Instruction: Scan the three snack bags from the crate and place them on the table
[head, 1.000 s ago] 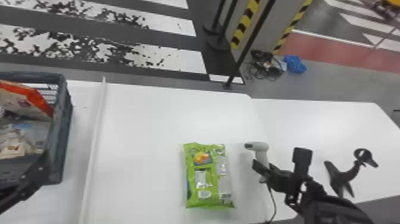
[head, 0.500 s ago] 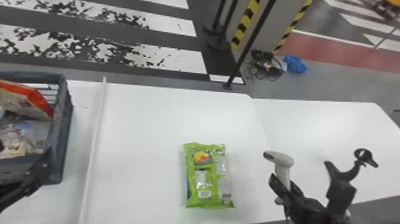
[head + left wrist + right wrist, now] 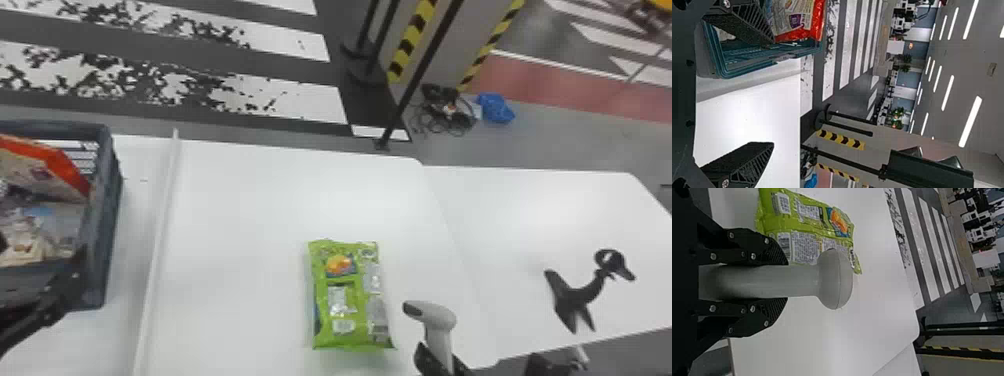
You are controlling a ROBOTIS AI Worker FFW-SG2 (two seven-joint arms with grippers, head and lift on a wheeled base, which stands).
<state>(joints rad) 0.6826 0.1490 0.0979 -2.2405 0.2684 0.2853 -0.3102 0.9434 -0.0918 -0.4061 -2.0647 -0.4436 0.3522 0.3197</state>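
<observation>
Green and glossy, a plastic snack bag (image 3: 345,320) lies on the smooth white bench (image 3: 240,225), low and near the centre of the head view. Just to its right in the frame, we have our right hand (image 3: 442,361) clamped on the handle of a pale grey plastic scanner (image 3: 439,317). At the left edge, we hold our left hand (image 3: 42,252), fingers apart, by a dark plastic crate (image 3: 112,165) with a red-orange printed snack bag (image 3: 45,170) inside.
</observation>
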